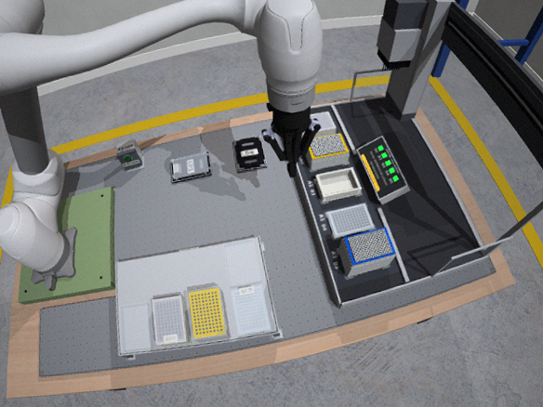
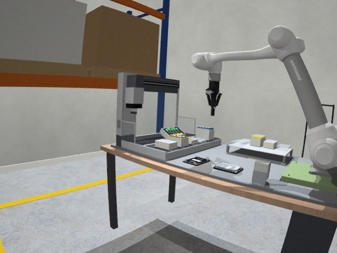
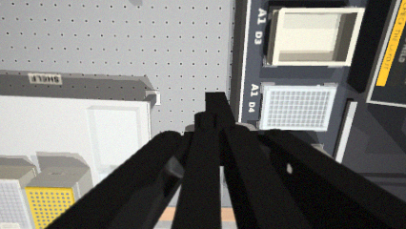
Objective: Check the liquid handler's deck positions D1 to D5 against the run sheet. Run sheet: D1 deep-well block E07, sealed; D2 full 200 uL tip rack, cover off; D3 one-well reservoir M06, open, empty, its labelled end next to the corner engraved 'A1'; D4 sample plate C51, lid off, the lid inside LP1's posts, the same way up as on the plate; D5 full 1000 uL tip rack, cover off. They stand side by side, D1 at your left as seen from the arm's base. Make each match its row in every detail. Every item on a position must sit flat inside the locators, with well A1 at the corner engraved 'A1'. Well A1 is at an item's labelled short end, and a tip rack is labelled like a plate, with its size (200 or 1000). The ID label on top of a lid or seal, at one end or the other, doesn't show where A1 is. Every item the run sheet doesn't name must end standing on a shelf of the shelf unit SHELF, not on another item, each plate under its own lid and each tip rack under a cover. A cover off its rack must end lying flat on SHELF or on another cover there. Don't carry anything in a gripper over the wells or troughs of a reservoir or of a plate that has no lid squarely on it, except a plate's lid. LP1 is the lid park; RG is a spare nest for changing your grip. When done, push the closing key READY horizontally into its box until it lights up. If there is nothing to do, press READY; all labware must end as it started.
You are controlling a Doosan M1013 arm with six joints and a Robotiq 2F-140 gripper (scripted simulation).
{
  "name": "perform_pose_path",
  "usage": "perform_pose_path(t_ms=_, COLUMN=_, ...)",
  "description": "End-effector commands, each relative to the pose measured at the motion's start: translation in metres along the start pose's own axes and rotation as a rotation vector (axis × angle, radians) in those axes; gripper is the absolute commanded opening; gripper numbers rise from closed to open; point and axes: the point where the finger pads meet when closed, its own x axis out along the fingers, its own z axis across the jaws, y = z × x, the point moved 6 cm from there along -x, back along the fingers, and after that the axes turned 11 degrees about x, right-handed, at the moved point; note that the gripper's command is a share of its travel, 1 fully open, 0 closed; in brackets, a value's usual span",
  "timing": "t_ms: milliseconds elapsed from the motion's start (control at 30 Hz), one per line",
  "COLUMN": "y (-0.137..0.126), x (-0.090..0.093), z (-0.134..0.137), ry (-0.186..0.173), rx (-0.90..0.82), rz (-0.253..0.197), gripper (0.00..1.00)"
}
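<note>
My gripper [image 1: 291, 170] is shut and empty. It hangs high above the table beside the deck's left edge, level with D2 and D3, and also shows in the side view [image 2: 212, 112]. On the deck stand a white block at D1 [image 1: 323, 119], partly hidden by my wrist, a yellow-rimmed tip rack at D2 [image 1: 328, 146], an open empty reservoir at D3 [image 1: 337, 183], a lidless well plate at D4 [image 1: 350, 219] and a blue-rimmed tip rack at D5 [image 1: 369, 250]. The wrist view shows the reservoir [image 3: 312, 37] and the plate [image 3: 296, 107] beyond my fingertips [image 3: 216, 102].
The shelf unit [image 1: 194, 293] holds a lidded plate [image 1: 169, 319], a yellow tip rack [image 1: 205, 311] and clear covers [image 1: 250, 308]. A clear lid lies in a dark nest [image 1: 191, 166], next to a black nest [image 1: 251, 155]. The READY box [image 1: 128, 156] stands at the back left. The deck's panel [image 1: 384, 167] shows green lights.
</note>
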Motion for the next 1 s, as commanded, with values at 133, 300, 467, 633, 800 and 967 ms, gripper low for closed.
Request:
perform_pose_path(t_ms=133, y=0.025, x=-0.001, z=-0.004, ry=-0.002, rx=-0.001, rz=0.001, gripper=0.1)
perform_pose_path(t_ms=300, y=0.049, x=-0.001, z=-0.008, ry=-0.002, rx=-0.001, rz=0.001, gripper=0.1)
perform_pose_path(t_ms=467, y=0.074, x=-0.001, z=-0.012, ry=-0.002, rx=-0.001, rz=0.001, gripper=0.1)
perform_pose_path(t_ms=633, y=0.087, x=-0.001, z=-0.014, ry=-0.002, rx=-0.001, rz=0.001, gripper=0.1)
perform_pose_path(t_ms=800, y=0.107, x=-0.001, z=-0.018, ry=-0.002, rx=-0.002, rz=0.001, gripper=0.1)
perform_pose_path(t_ms=967, y=0.131, x=-0.001, z=-0.022, ry=-0.002, rx=-0.002, rz=0.001, gripper=0.1)
